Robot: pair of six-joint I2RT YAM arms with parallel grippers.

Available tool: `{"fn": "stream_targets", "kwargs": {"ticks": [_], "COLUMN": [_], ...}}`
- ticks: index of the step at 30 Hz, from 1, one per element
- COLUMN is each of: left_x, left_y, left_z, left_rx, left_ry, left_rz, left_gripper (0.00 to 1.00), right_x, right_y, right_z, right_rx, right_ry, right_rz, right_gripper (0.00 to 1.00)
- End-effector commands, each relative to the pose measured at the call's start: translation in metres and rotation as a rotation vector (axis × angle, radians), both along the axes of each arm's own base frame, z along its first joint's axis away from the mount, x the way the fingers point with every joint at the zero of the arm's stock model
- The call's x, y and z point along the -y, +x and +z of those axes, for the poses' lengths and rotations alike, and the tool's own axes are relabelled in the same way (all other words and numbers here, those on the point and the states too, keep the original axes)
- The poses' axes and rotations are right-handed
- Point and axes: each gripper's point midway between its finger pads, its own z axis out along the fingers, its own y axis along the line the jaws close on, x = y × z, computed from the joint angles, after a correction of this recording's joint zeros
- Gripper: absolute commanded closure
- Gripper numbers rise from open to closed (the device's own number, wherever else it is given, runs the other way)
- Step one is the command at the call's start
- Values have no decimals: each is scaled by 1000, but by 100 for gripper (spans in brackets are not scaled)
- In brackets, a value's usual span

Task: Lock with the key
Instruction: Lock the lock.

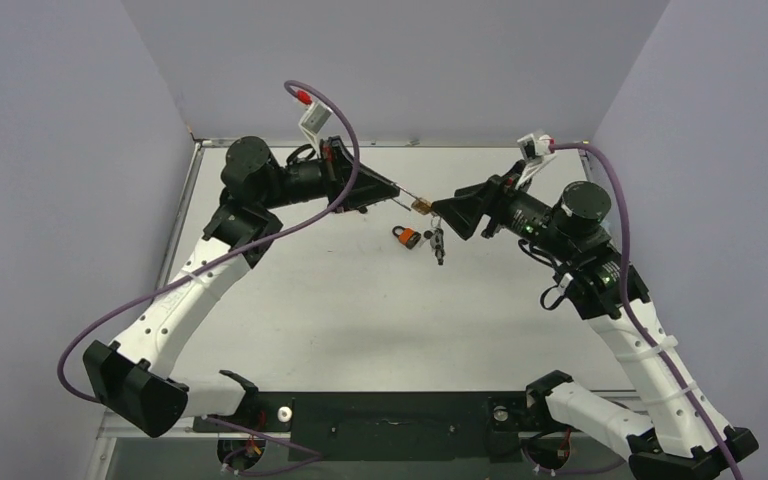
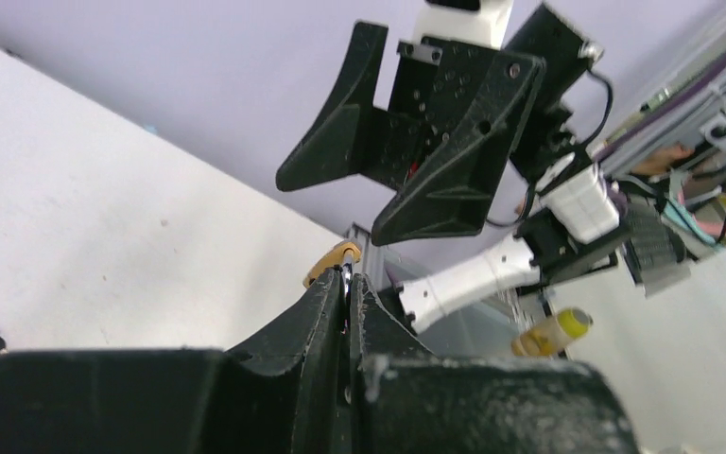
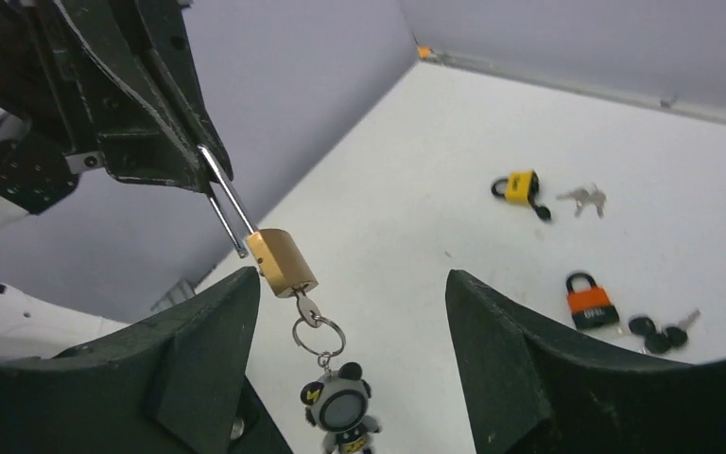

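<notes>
The left claw (image 1: 394,192) is pinching shut on the shackle of the brass padlock (image 3: 282,262), holding it up above the table (image 1: 360,320). A key (image 3: 304,307) is sitting in the padlock, with its ring and charm (image 3: 343,411) dangling. The right claw (image 3: 350,276) is gaping wide, with the padlock just beyond its fingertips.

Brass padlock (image 3: 282,263) held by its shackle (image 3: 231,208) in the left gripper (image 3: 204,159), key (image 3: 304,307) with charm (image 3: 342,414) hanging below, right gripper (image 3: 350,284) spread wide alongside.
</notes>
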Motion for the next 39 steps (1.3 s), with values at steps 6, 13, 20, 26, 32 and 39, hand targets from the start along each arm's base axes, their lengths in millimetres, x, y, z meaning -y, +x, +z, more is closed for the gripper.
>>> {"fn": "stream_targets", "kwargs": {"ticks": [6, 13, 20, 26, 32, 39], "left_x": [-32, -36, -42, -43, -43, -42], "left_y": [-19, -26, -34, -40, -42, -43], "left_z": [123, 147, 156, 157, 156, 151], "left_rx": [88, 81, 105, 116, 122, 127], "left_ry": [-254, -292, -295, -293, -290, -278], "left_rz": [206, 236, 243, 233, 227, 212], "left_gripper": [100, 100, 100, 100, 100, 100], "right_x": [-17, -38, -48, -53, -55, -58], "right_y": [-23, -30, -42, -46, -51, -58], "right_z": [121, 144, 155, 156, 162, 166], "right_rx": [426, 490, 511, 507, 505, 477], "right_ry": [237, 226, 247, 258, 294, 347], "right_rz": [149, 210, 268, 294, 323, 367], "right_gripper": [38, 47, 56, 67, 76, 95]}}
